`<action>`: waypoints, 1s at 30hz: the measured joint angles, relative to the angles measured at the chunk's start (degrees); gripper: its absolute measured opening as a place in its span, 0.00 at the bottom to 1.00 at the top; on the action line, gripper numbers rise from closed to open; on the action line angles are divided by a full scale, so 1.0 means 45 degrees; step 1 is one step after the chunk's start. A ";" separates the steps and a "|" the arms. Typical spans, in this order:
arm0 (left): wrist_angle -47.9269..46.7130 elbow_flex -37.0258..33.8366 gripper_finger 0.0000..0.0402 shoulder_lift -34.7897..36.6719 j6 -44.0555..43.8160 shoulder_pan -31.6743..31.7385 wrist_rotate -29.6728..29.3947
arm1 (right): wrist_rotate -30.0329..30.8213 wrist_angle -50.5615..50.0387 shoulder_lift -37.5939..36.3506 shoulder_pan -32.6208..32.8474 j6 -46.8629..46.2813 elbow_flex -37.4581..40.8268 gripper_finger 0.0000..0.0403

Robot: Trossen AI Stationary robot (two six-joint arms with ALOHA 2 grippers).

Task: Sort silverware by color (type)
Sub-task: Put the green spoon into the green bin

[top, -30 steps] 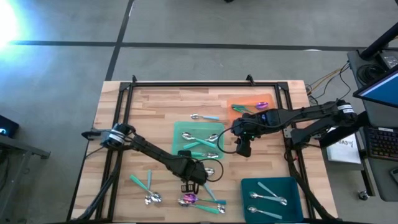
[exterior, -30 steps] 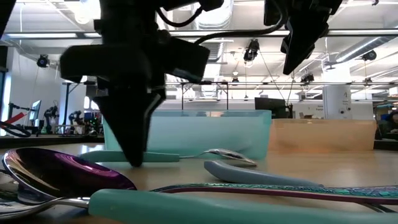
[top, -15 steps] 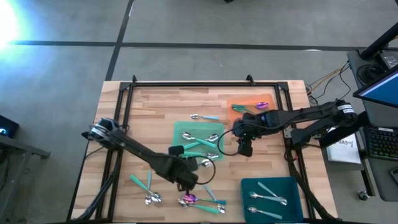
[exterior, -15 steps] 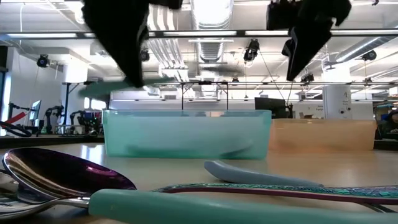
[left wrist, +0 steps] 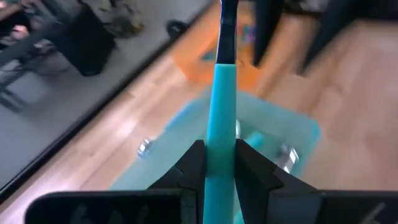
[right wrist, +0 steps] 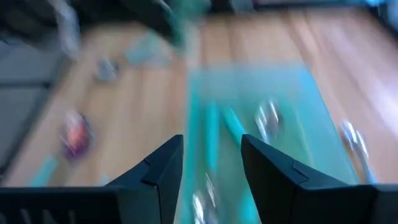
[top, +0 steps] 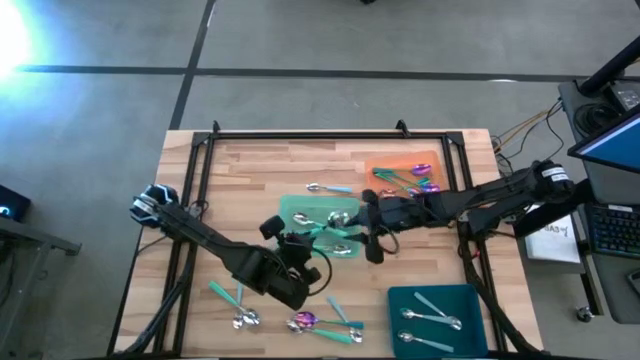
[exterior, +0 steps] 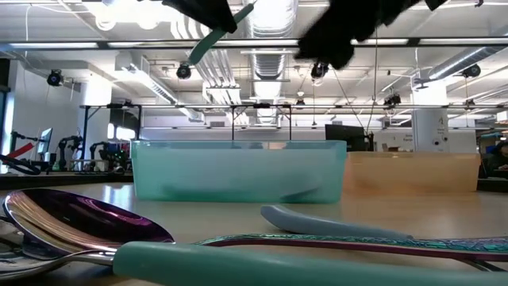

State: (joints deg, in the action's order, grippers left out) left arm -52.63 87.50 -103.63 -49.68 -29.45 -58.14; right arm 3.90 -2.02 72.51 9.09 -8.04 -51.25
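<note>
Your left end effector [left wrist: 219, 163] is clamped on a teal-handled spoon [left wrist: 221, 93], held in the air over the near edge of the light green tray [top: 290, 212] at the table's middle. Your right end effector [right wrist: 211, 163] has its fingers apart and empty, just beside that tray's right edge. More silverware [top: 300, 322] lies near the table's front edge, with some in the orange tray [top: 385, 162] and the dark teal tray [top: 470, 296]. The bare table [top: 250, 170] toward the far left corner is open.
</note>
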 joint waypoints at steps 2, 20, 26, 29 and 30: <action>0.0021 0.0000 0.10 -0.0041 -0.0654 -0.0006 -0.0675 | -0.0013 0.1608 0.0000 0.0216 0.0485 0.0153 0.38; 0.3042 -0.0005 0.10 -0.0046 -0.0417 -0.0270 -0.3662 | 0.0067 0.6414 0.0262 0.0377 0.0685 0.0459 0.38; 0.3682 -0.0063 0.11 -0.0051 -0.0394 -0.0267 -0.3981 | 0.0291 0.6834 0.0359 0.0265 0.1020 0.0459 0.38; 0.3878 -0.0068 0.12 -0.0051 -0.0366 -0.0256 -0.3981 | 0.0285 0.7014 0.0359 0.0270 0.1026 0.0459 0.38; 0.3958 -0.0073 0.12 -0.0051 -0.0364 -0.0246 -0.3981 | 0.0285 0.7079 0.0359 0.0270 0.1026 0.0459 0.38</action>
State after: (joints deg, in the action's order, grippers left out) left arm -34.82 87.18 -103.85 -51.31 -30.56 -76.05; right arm 5.19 29.84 74.13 10.31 -3.42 -49.19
